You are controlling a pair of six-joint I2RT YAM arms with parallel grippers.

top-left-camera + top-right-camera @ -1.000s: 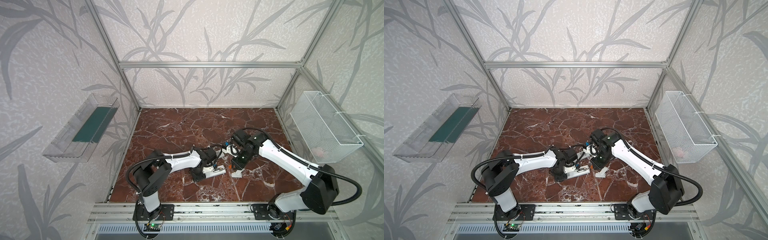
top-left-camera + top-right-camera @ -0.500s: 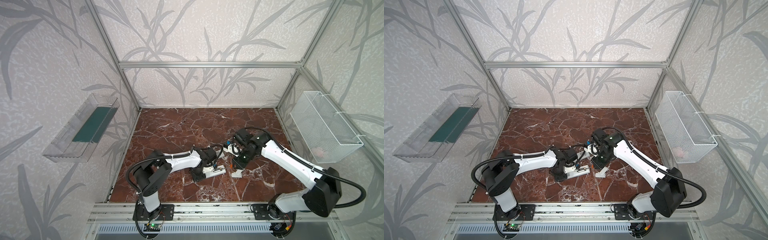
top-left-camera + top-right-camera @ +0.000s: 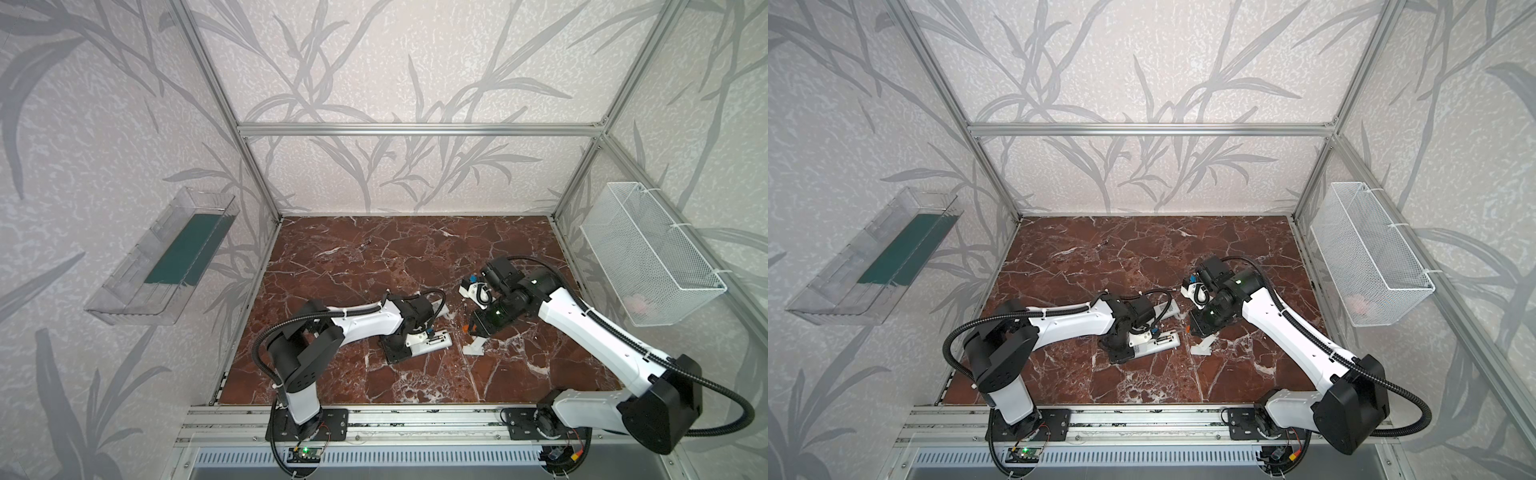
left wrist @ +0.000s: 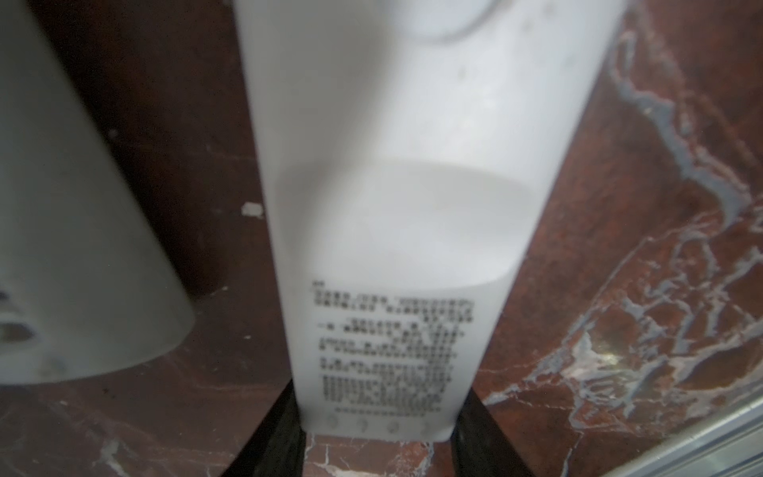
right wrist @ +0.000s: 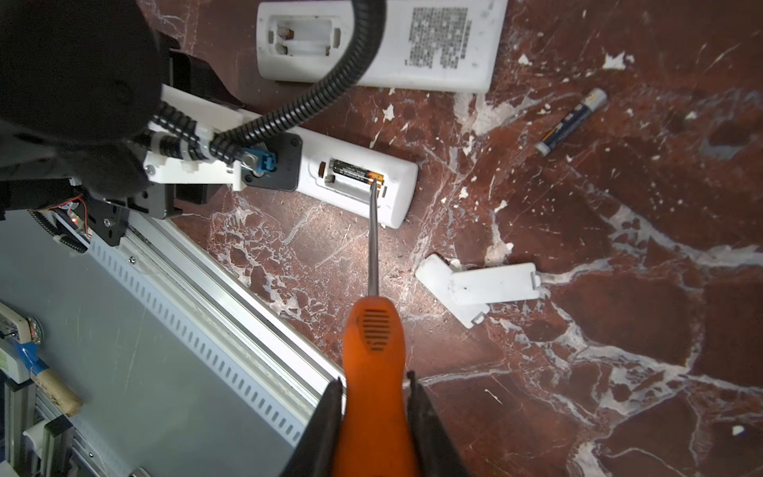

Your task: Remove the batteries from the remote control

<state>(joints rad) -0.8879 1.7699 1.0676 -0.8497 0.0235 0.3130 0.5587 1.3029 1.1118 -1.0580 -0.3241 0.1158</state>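
Now right gripper clamped tight on orange screwdriver handle, tip at gold end of battery seated in remote bay. Left gripper part-open, pinching remote sides. One loose battery lies apart on marble. Risks: tip skids off rounded end; hard pry flicks battery away; remote twists in grip; screwdriver pivots between jaws if levered sideways.

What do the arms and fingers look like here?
The left arm and right arm are white shells with black joints and bases. A black ribbed cable loops along each. The fingers are black and tapered; a blue plug sits at the left wrist.
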